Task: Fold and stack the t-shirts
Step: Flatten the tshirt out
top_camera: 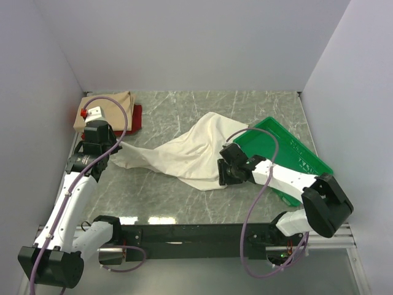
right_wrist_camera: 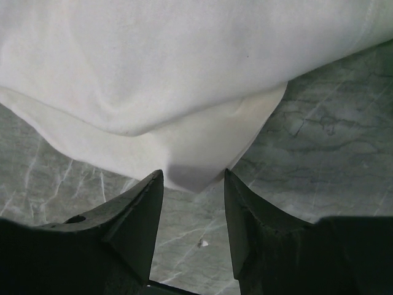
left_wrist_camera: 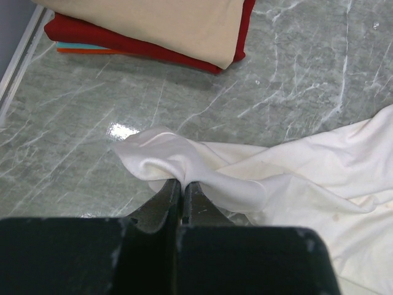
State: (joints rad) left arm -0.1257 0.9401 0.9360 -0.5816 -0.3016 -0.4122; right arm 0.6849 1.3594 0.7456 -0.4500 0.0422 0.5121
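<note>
At the far left corner of the grey, veined, glossy table [top_camera: 184,203], a folded tan beige cotton t-shirt [left_wrist_camera: 172,24] lies on top of a folded red t-shirt [left_wrist_camera: 123,43]. Only the left wrist view shows a thin teal and orange edge [left_wrist_camera: 83,48] under the red one. Nearer than the pile, the left gripper [left_wrist_camera: 182,184] is clenched on a bunched corner of the large off-white cream t-shirt [top_camera: 190,150], its black fingers pressed together with soft cloth puckered at the tips. From there the cream shirt runs rightward, rumpled and loosely spread over the middle of the table, apart from the folded pile. Its far right end reaches just beside a corner of the rigid green plastic tray [top_camera: 301,153]. The overhead view hides the fingertips of the right gripper [right_wrist_camera: 193,184]. The right wrist view shows them spread apart and released, with a layered hem corner of the cream shirt lying between the tips, pinched by neither.
</note>
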